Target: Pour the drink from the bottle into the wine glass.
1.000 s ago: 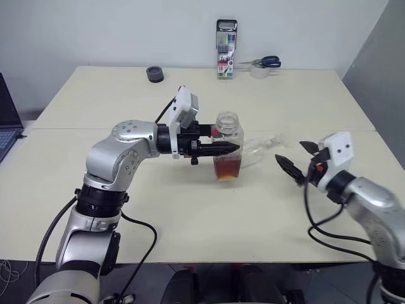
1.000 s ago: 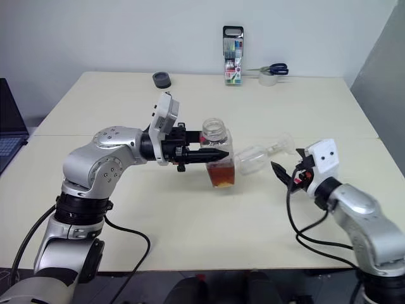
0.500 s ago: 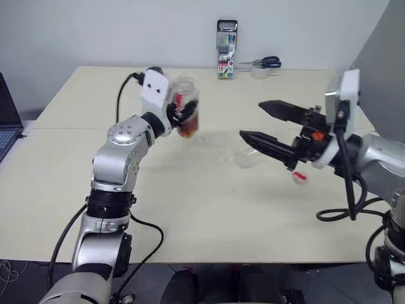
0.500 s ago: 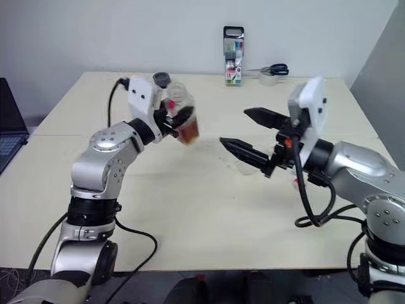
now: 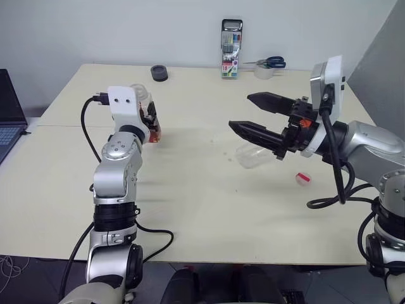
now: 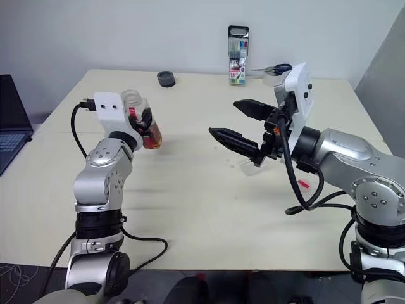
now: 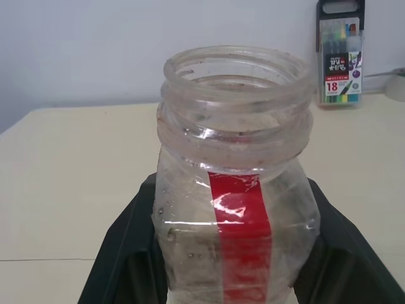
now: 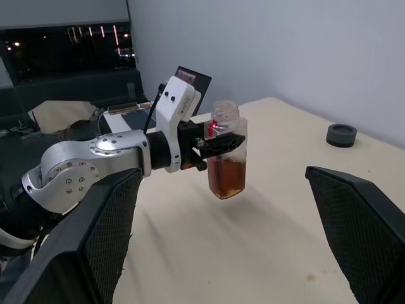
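- Left gripper [image 6: 147,123] has swung the bottle [image 6: 140,120] off the tabletop's middle toward its left edge; it's clamped on the bottle, held upright and off the surface, cap off.
- Drink [image 8: 225,177] fills roughly the lower half.
- Right gripper [image 5: 259,115] has risen from the right edge to mid-table, fingers spread wide, empty.
- Wine glass [image 5: 253,154] lies on its side mid-table, right of centre, just below that gripper.
- Red cap [image 5: 303,178] lies nearer the right edge.
- Read: no pour possible yet; the glass needs standing up first, likely the right gripper's job.
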You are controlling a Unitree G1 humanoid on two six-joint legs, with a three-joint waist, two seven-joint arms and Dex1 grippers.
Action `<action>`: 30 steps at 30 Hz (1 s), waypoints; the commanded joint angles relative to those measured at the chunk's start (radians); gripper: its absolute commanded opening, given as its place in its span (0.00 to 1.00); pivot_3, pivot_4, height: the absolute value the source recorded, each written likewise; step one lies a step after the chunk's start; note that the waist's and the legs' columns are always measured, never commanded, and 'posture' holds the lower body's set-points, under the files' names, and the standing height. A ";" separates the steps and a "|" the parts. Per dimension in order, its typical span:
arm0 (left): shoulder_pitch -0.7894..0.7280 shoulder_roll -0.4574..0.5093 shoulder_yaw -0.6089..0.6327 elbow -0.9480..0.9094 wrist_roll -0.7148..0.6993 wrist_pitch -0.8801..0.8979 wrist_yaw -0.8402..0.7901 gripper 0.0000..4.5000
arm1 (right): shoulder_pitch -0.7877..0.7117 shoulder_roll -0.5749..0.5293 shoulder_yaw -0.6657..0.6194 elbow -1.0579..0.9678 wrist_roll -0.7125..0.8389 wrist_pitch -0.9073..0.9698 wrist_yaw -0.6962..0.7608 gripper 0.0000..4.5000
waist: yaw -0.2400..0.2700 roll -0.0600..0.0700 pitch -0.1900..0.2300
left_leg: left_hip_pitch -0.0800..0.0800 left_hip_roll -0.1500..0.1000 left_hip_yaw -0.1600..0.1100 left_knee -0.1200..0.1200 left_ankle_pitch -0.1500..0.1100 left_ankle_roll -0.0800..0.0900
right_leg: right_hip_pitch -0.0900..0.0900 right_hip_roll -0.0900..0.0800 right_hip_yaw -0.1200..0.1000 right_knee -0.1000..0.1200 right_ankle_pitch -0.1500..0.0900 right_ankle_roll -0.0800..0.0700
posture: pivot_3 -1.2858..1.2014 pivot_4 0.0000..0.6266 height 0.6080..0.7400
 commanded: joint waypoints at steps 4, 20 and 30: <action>-0.009 -0.006 0.029 -0.011 -0.028 -0.004 -0.007 0.46 | -0.020 -0.004 0.006 -0.008 -0.004 -0.006 0.017 0.98 | 0.001 0.000 0.000 | 0.000 0.000 0.000 0.000 0.000 0.000 | 0.000 0.000 0.000 0.000 0.000 0.000 | 0.52 0.24 1.00; 0.001 0.007 -0.011 0.086 -0.030 -0.043 -0.085 0.46 | -0.018 0.007 0.001 -0.015 -0.013 -0.006 -0.023 0.98 | 0.001 0.000 0.000 | 0.000 0.000 0.000 0.000 0.000 0.000 | 0.000 0.000 -0.001 0.000 0.000 0.000 | 0.52 0.24 1.00; 0.010 0.008 0.000 0.080 -0.043 -0.032 -0.103 0.99 | 0.010 0.006 0.002 -0.037 -0.020 -0.012 -0.035 1.00 | 0.002 0.000 0.000 | 0.000 0.000 0.000 0.000 0.000 0.000 | 0.000 0.000 -0.001 0.000 0.000 0.000 | 0.52 0.24 1.00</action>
